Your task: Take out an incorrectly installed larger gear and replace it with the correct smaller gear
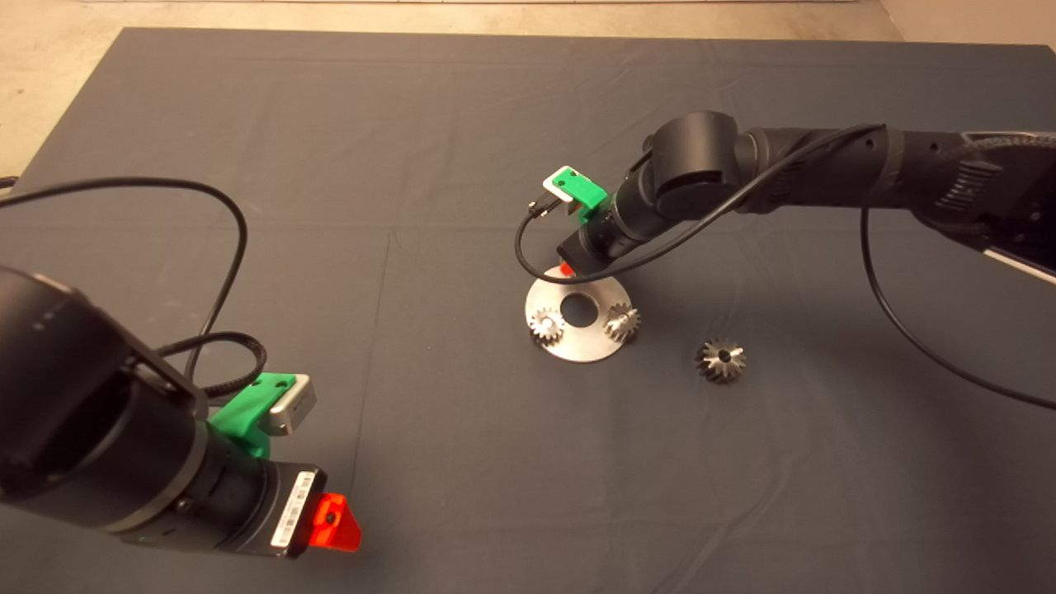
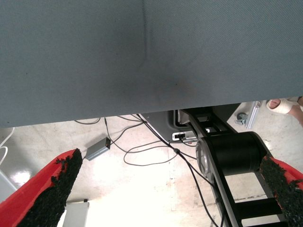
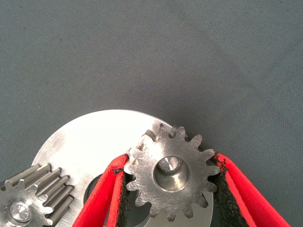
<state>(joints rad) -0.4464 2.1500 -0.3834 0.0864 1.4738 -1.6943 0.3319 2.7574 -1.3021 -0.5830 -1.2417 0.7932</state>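
Note:
The smaller gear (image 3: 171,174) sits between the black pads of my right gripper (image 3: 170,161), which is shut on its short teeth at the far edge of the round steel plate (image 3: 90,142). A shiny pin end shows in the gear's centre hole. From above, the right gripper (image 1: 568,267) hides this gear at the back of the plate (image 1: 579,348). The larger gear (image 1: 721,360), with flared teeth, lies flat on the mat to the right of the plate, apart from it. My left gripper (image 1: 334,521) is parked open at the lower left.
Two other small gears (image 1: 546,325) (image 1: 622,322) stand on the plate beside its big centre hole; one of these small gears (image 3: 38,195) shows beside my right fingers. Past the mat's edge, the left wrist view shows floor cables and a person's sandalled foot (image 2: 284,105).

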